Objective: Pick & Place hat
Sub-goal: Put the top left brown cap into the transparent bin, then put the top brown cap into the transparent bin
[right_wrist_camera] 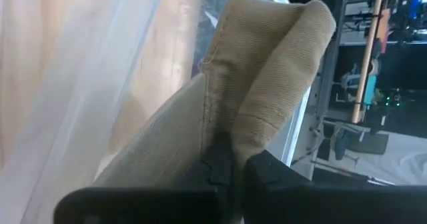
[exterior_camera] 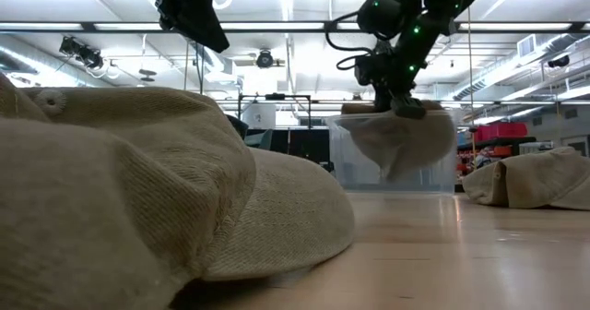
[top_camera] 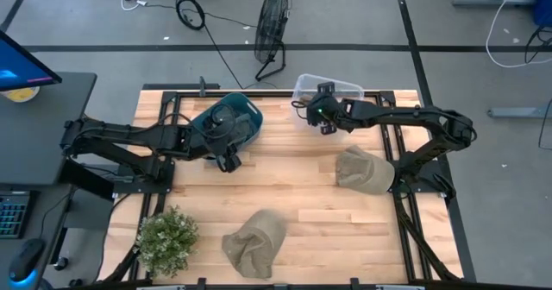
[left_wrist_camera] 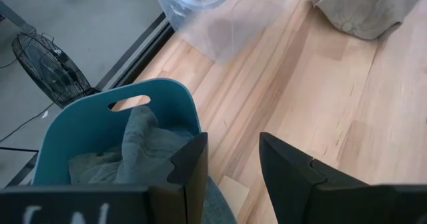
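My right gripper [top_camera: 326,119] is shut on a tan corduroy hat [exterior_camera: 399,140] by the clear plastic bin [top_camera: 304,85] at the table's far edge. In the low view the hat hangs below the fingers, level with the bin's wall [exterior_camera: 348,167]. My left gripper [left_wrist_camera: 230,151] is open and empty, raised by the near side of a teal basket [top_camera: 248,116] that holds grey-green cloth [left_wrist_camera: 143,144]. A second tan hat [top_camera: 362,170] lies on the table at the right. A third [top_camera: 254,242] lies near the front edge. My right gripper pinches a bunched fold of the hat [right_wrist_camera: 225,125] between its two fingers, several layers of cloth with a stitched seam beside them. The fingers come from above, pointing down. The hat hangs slack below them [exterior_camera: 396,153], lifted clear of the table.
A potted plant [top_camera: 167,240] stands at the front left corner. A floor fan [top_camera: 272,27] stands beyond the table's far edge. The third hat fills the low view's left foreground [exterior_camera: 138,199]. Bare wood lies in the table's middle [top_camera: 293,182].
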Motion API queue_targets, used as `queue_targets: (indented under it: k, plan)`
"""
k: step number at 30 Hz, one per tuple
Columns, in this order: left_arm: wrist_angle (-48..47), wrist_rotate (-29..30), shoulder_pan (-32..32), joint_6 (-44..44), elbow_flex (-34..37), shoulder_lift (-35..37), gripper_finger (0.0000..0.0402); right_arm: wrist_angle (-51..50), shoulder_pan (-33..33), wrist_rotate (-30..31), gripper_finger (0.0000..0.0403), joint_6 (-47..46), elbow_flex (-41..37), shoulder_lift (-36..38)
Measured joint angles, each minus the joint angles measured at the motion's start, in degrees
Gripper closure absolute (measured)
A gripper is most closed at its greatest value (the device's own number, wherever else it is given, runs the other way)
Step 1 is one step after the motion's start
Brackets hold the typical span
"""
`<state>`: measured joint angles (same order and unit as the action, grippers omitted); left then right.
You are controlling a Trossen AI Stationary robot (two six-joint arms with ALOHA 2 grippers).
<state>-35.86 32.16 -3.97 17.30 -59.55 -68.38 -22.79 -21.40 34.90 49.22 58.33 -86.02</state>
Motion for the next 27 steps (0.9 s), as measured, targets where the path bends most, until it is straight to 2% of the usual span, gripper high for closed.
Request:
queue_targets:
  k: [2, 9, 15, 20, 27]
  plan:
    - [0.0, 0.0, 0.0, 0.0, 0.0, 0.0, 0.0262, -0.9, -0.7, -0.3, 0.0388, 0.0, 0.0, 0.0]
    - [0.0, 0.0, 0.0, 0.0, 0.0, 0.0, 0.0262, -2.7, -2.4, -9.7, 0.0349, -6.1, 0.1, 0.0]
    - [0.1, 0.0, 0.0, 0.0, 0.0, 0.0, 0.0262, -2.7, -2.5, -5.3, 0.0312, -5.7, 0.2, 0.0]
    - [0.1, 0.0, 0.0, 0.0, 0.0, 0.0, 0.0262, -3.3, -1.9, -4.9, 0.0288, -5.4, 0.2, 0.9]
    - [0.1, 0.0, 0.0, 0.0, 0.0, 0.0, 0.0262, -4.8, 3.6, -5.8, 0.0279, -7.2, 0.0, 7.8]
